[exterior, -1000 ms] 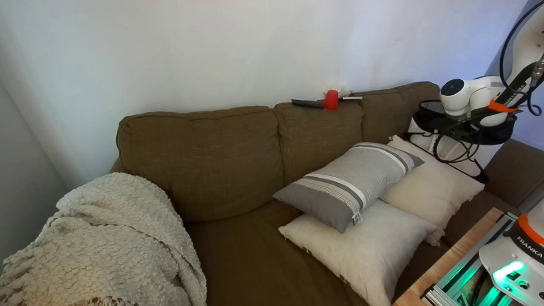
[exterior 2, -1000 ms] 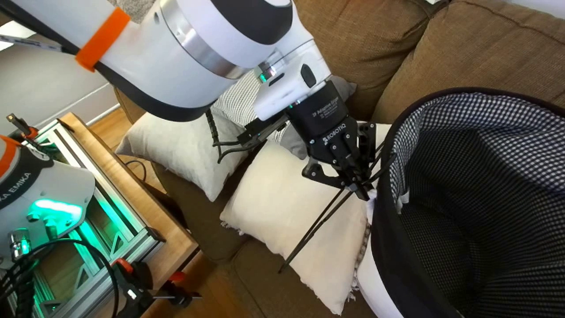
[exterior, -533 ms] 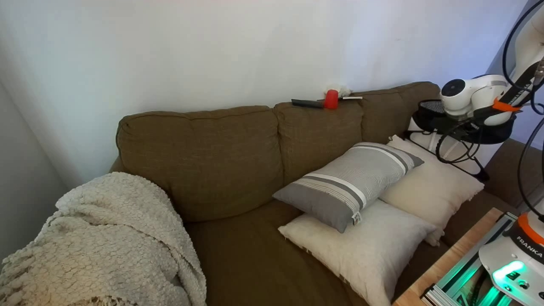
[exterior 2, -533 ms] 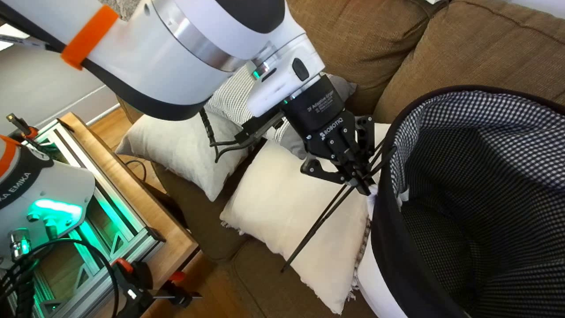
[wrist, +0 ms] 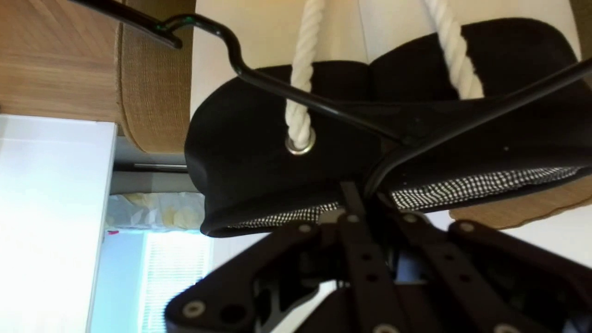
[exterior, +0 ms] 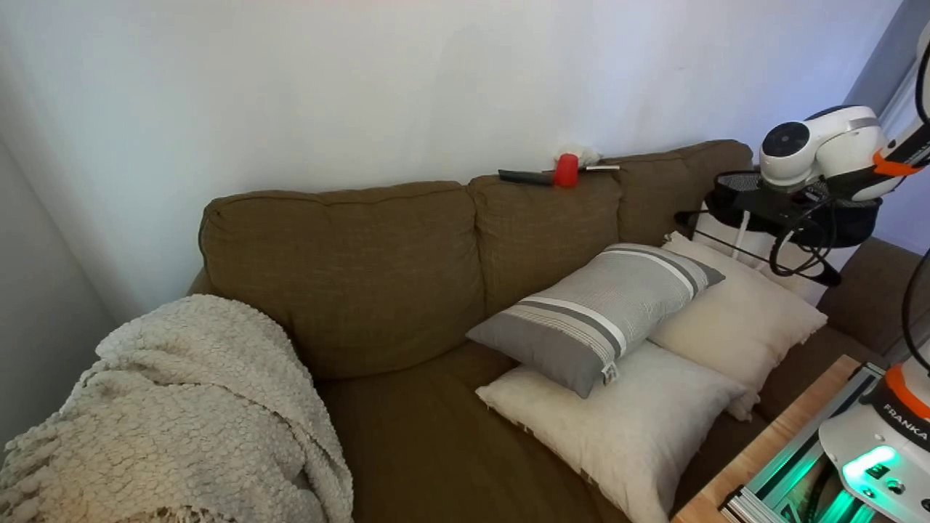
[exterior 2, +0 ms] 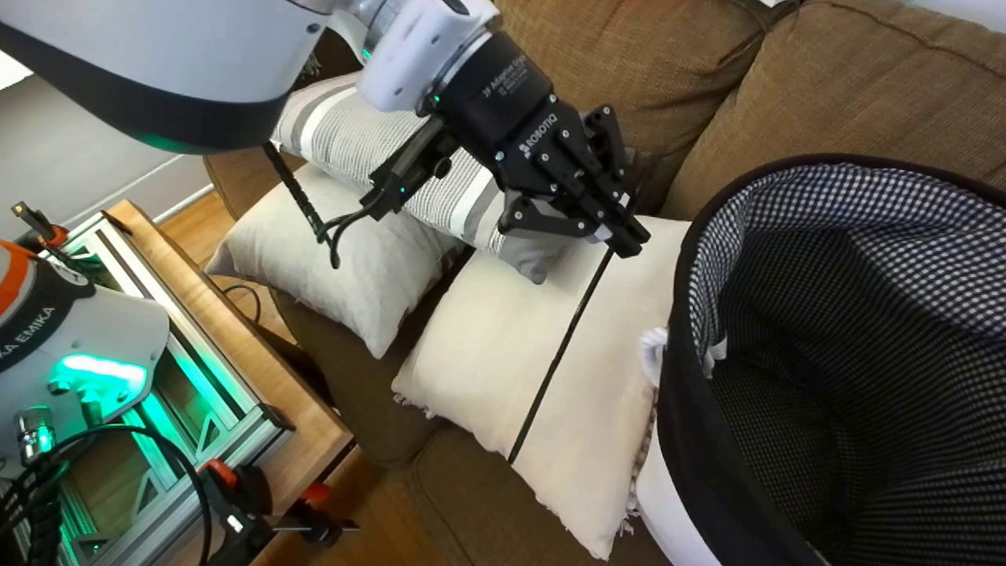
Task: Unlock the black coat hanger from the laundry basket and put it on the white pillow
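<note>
We'd call the black coat hanger (wrist: 342, 113) smooth, shiny plastic by the look of it, and the laundry basket (exterior 2: 695, 417) matt cloth. Its rope (wrist: 303, 69) looks like twisted cotton, the eyelet (wrist: 299, 152) shiny metal. The sofa (exterior: 341, 276) is coarse woven cloth to us, the blanket (exterior: 211, 407) nubbly fleece, the table (exterior 2: 218, 314) smooth wood.

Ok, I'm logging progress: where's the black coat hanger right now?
In an exterior view, the black coat hanger is gripped in the fingers, seen against the fringed white pillow, left of the laundry basket.

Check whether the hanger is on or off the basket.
Off: the claw holds the hanger, and a pillow shows between it and the basket.
</note>
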{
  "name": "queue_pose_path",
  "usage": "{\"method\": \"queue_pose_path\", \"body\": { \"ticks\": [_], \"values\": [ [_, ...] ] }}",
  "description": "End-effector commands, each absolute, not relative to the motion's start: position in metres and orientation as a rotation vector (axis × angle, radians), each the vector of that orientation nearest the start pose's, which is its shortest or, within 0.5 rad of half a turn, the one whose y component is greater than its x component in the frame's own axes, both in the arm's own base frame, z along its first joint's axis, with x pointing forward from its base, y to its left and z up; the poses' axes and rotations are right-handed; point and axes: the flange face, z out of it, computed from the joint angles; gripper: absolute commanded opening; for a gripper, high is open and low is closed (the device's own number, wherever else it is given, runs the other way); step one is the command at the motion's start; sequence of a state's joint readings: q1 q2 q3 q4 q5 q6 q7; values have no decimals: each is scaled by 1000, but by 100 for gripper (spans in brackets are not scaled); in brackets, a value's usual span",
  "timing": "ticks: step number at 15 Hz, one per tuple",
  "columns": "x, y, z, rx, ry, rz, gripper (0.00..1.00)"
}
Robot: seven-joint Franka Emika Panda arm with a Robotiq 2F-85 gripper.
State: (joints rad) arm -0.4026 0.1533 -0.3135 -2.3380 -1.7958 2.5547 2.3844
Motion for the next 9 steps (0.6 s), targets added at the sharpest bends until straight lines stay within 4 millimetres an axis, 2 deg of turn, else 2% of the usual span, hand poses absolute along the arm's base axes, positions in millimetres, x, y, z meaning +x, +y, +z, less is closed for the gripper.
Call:
{"method": "queue_pose_path", "body": {
  "ticks": [1,3,6,9],
  "values": [
    [384,-291,281,1928,-1446,969,2],
    [370,-285,300,2055,-1365,994,2],
    [356,-296,334,2244,-1237,1051,2],
    [359,-303,362,2446,-1179,1104,2]
  ]
}}
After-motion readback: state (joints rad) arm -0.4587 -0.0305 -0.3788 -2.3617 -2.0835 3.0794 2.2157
